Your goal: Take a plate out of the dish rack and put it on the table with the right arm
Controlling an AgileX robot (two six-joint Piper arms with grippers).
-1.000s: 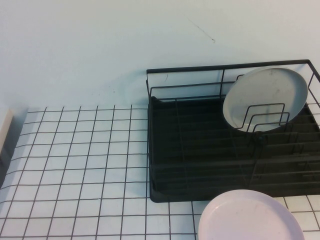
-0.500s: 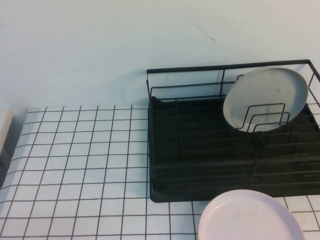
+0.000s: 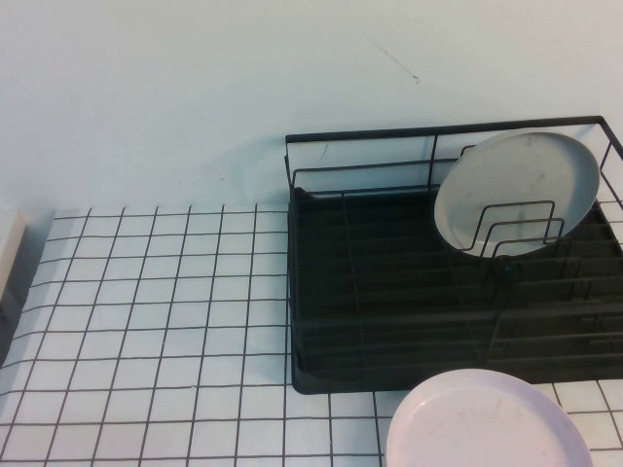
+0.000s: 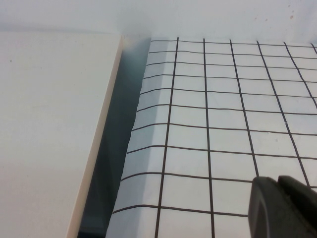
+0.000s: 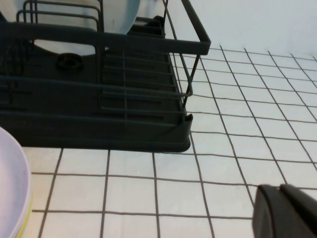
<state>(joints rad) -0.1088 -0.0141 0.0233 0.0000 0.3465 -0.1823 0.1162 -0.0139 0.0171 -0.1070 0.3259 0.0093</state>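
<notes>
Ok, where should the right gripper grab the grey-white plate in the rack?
Its upper rim, from above: the grey-white plate stands on edge in the dish rack, wire loops crossing its lower half, top free. The right gripper sits low over the table by the rack; the left gripper is over the table's left edge.

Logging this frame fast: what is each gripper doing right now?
Left gripper: over the gridded table, holding nothing visible; open or shut cannot be told.
Right gripper: low over the table near the dish rack; cannot be told.
</notes>
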